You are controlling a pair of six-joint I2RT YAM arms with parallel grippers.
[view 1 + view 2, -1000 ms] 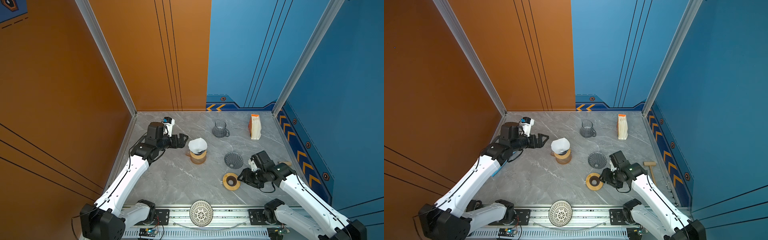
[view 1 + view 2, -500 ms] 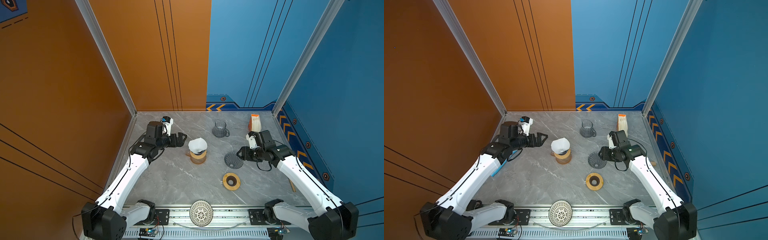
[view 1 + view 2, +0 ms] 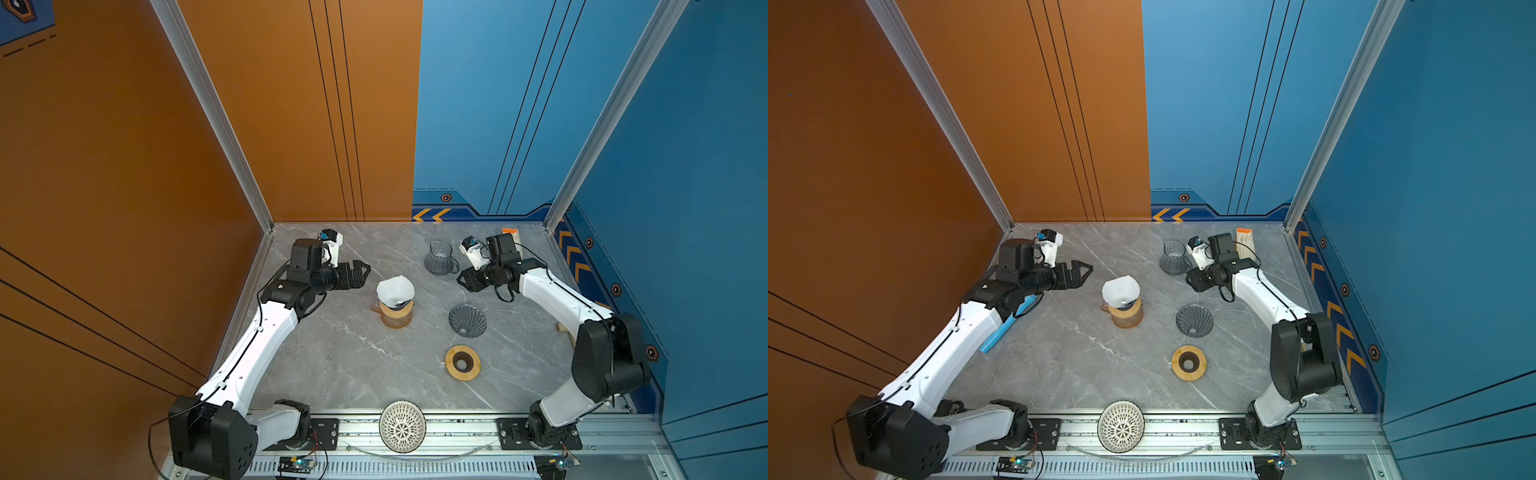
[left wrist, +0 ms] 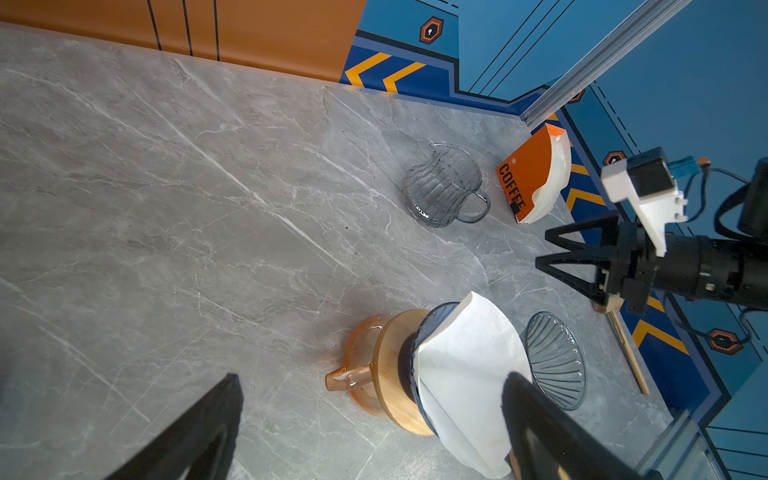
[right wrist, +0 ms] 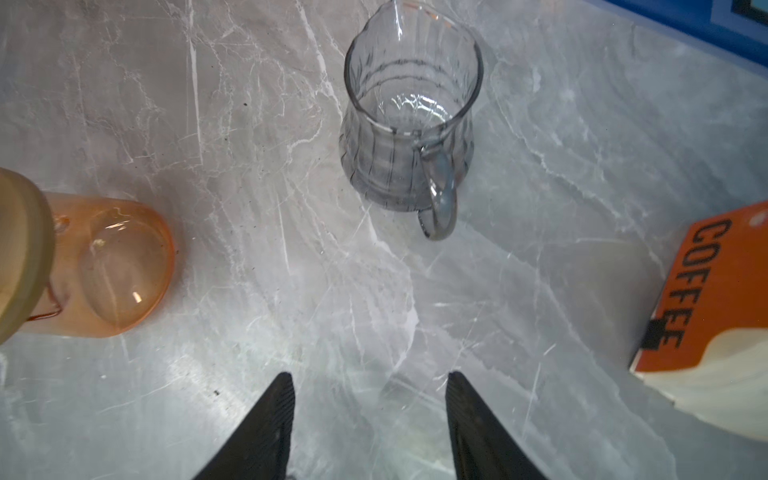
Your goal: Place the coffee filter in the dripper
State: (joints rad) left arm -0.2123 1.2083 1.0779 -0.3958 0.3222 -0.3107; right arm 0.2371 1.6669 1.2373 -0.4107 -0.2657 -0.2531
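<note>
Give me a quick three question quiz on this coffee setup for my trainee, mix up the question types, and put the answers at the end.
1. True or false: the coffee filter sits in the dripper atop the orange carafe.
2. What stands nearest the right gripper? A) grey glass pitcher B) wooden ring C) white mesh bowl
3. Does the left gripper or the right gripper hold anything?
Key: 1 true. 2 A. 3 neither; both are open and empty.
</note>
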